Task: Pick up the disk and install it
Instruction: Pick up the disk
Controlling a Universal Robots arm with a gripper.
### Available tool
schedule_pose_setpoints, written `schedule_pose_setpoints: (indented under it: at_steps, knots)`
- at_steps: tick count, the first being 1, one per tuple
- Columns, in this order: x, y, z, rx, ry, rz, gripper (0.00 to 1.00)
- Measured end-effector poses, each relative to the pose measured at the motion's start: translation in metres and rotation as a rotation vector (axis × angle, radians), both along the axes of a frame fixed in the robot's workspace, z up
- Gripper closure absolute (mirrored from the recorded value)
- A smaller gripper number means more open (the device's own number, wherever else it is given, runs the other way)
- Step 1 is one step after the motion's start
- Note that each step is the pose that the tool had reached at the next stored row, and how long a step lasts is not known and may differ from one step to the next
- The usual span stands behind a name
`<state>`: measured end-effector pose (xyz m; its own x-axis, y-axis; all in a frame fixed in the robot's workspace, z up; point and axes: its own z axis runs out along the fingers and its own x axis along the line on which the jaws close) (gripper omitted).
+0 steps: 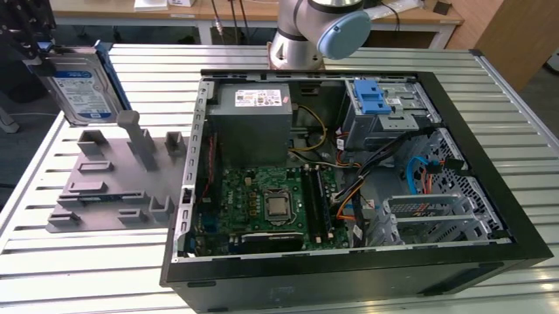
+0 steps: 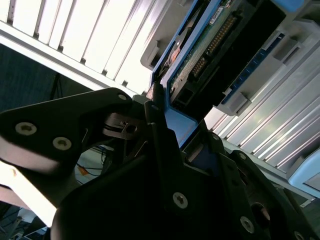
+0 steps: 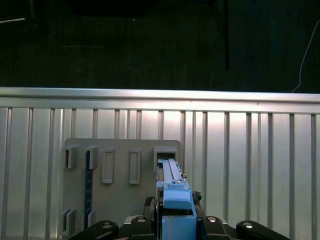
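Observation:
The disk (image 1: 83,85), a silver drive with a blue-and-white label in a blue carrier bracket, stands upright at the exterior view's far left. My gripper (image 1: 42,52) is shut on its upper edge and holds it above the far end of a grey fixture plate (image 1: 105,190). In the second wrist view the black fingers (image 2: 160,145) clamp the blue bracket, and the disk's underside with its connector (image 2: 210,45) shows beyond them. In the first wrist view the disk's blue edge (image 3: 175,192) sits between the finger bases, over a slot of the fixture plate (image 3: 120,200).
An open computer case (image 1: 349,261) lies on the slatted metal table (image 1: 88,275), to the exterior view's right of the fixture. Inside it are a grey power supply (image 1: 251,124), a motherboard (image 1: 271,203) and a metal cage with a blue latch (image 1: 376,104). Upright posts (image 1: 140,140) rise from the fixture.

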<state>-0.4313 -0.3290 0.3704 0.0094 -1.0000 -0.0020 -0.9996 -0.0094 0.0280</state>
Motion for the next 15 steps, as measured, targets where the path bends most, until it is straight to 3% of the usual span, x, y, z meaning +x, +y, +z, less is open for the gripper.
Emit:
schedule_pose_setpoints:
  at_steps: [15]
  knots:
    - [0.0,0.0,0.0103,0.0,0.0,0.0,0.64]
